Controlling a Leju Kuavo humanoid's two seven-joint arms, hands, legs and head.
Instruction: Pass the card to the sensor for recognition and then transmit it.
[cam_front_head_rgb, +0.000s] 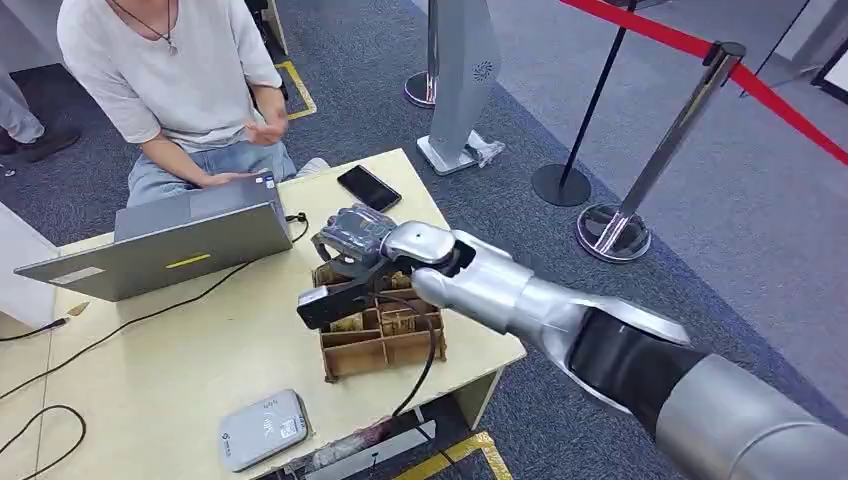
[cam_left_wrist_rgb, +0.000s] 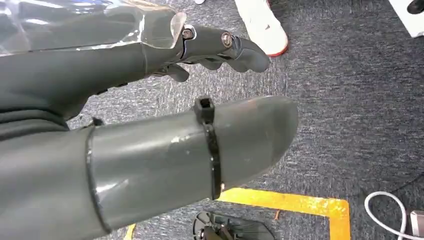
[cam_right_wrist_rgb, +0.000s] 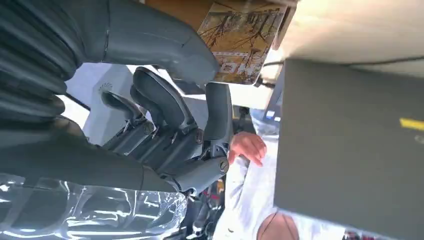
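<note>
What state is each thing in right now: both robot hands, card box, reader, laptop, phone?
Right robot hand: over the card box, fingers curled, a card held between thumb and index finger.
Left robot hand: hanging over the carpet, holding nothing.
Card box: upright on the table, cards standing in slots.
Card reader: flat near the table's front edge, nothing on it.
Laptop: open.
Phone: flat, screen dark.

A silver right arm (cam_front_head_rgb: 520, 295) with a black elbow section is seen, ending in a grey right hand (cam_front_head_rgb: 350, 245). The left hand (cam_left_wrist_rgb: 150, 145) is grey, cable-tied, with screws showing and a clear cover.
</note>
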